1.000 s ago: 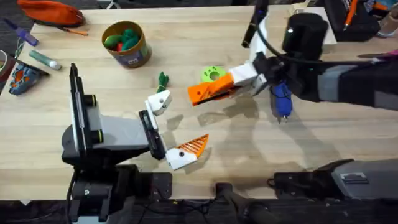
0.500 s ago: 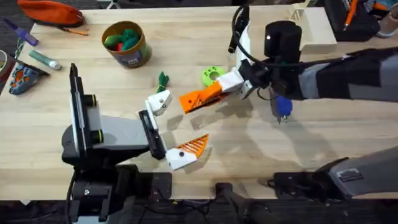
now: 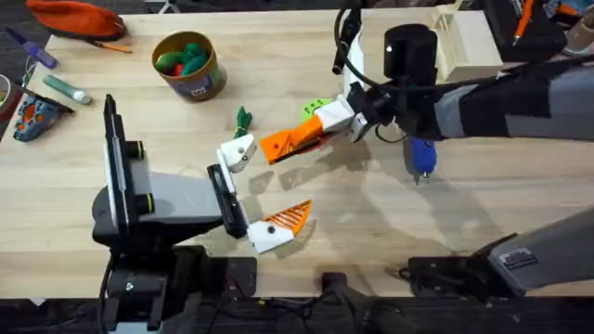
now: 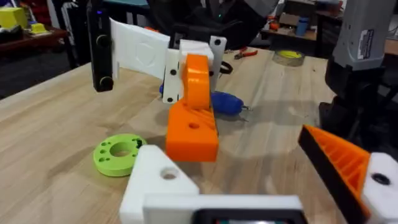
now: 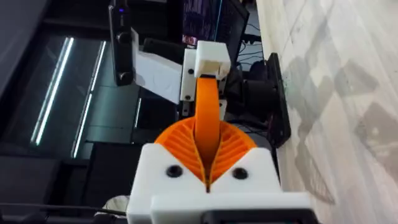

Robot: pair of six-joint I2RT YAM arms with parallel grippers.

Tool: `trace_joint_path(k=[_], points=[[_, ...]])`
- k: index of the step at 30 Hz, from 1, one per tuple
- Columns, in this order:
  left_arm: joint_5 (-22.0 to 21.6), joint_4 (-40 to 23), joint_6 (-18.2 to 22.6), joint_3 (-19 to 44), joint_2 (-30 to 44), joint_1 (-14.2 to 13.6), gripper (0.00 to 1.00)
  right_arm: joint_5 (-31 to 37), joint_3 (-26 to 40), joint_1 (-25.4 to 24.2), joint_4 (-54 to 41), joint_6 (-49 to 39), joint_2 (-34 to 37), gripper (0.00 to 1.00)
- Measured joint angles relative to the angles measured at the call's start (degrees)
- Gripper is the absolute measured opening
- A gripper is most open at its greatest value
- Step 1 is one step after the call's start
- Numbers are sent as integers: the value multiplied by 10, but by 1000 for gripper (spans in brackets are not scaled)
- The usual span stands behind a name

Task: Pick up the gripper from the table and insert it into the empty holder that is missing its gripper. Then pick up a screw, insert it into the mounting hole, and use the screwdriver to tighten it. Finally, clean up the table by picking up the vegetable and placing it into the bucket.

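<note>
Carrying the gripper pinched in its jaws, long axis aimed left, the right arm nears the holder; left jaws wide.

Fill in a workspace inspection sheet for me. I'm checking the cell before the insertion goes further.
Surface: wooden table, no spills.
Job's things: orange finger off the table, close to the empty holder; blue screwdriver lying flat; vegetable on the table; bucket holding toys. Screws: a dark one in the green disc.
Clutter: green disc, wooden box, orange pouch.
Grippers: right tool shut on the orange finger; left tool open, with the holder as one of its two mounts.
Cables: black cable on the right arm.
Surroundings: lit monitor beyond the table.
</note>
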Motion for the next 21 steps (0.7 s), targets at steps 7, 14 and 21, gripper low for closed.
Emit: trace_joint_path(k=[7,14,21], points=[[0,0,0,0,0,0,985,0,0,8,-2,-9,0,9],[0,0,0,0,0,0,985,2,0,10,-7,-21,0,9],[0,0,0,0,0,0,985,10,0,19,-39,-24,0,9]])
